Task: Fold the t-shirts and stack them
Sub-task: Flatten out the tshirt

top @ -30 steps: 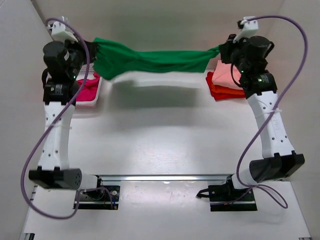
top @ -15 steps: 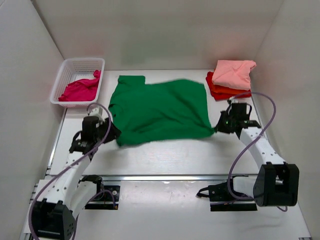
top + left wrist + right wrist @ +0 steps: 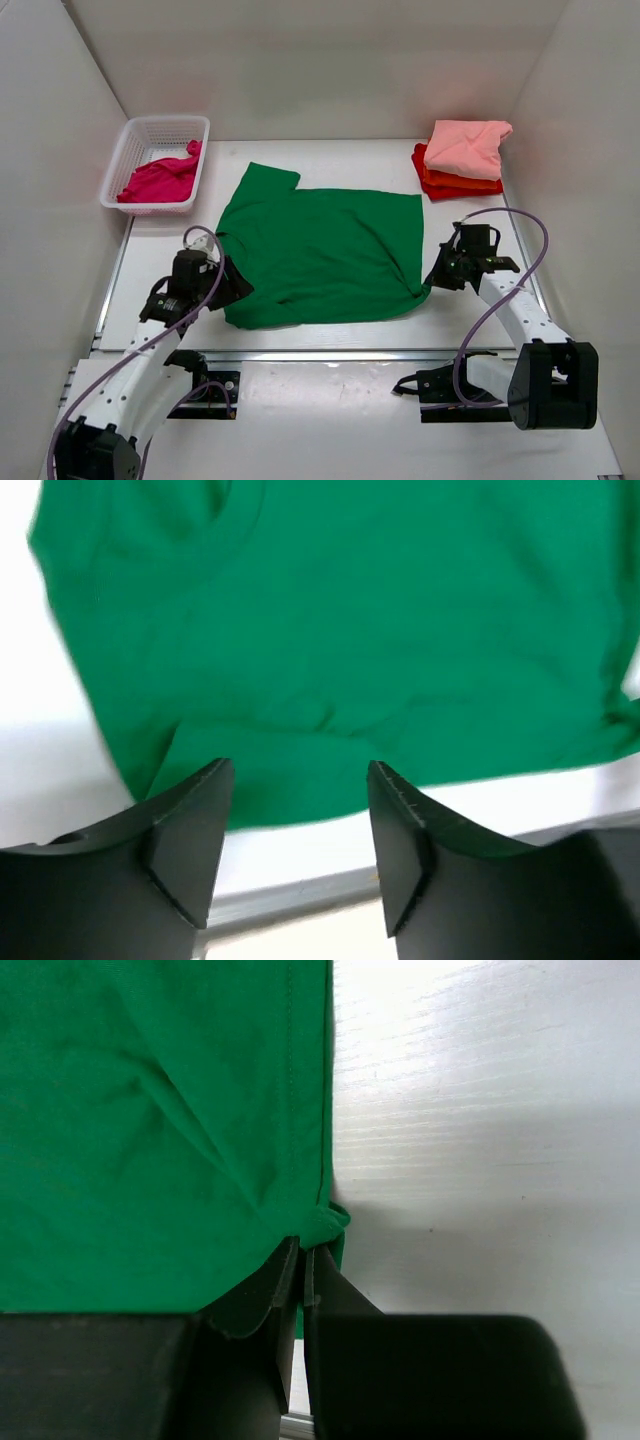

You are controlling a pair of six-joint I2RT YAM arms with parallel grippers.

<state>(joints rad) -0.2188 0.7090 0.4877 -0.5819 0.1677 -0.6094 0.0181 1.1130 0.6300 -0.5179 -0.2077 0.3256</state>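
The green t-shirt (image 3: 320,250) lies spread flat in the middle of the table (image 3: 340,155). The right gripper (image 3: 300,1245) is pinched tight on its near right corner (a small pucker of cloth shows at the fingertips). The left gripper (image 3: 300,772) sits low at the near left corner, fingers wide apart and gripping nothing. A magenta t-shirt (image 3: 160,180) is heaped in the white basket (image 3: 150,124) at far left, and a salmon pink t-shirt (image 3: 465,145) tops the folded red t-shirts (image 3: 445,184) at far right.

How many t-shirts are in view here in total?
4: a bright green cloth t-shirt spread flat mid-table, a magenta one in the white lattice basket, a salmon pink one folded atop an orange-red one. More may hide beneath.
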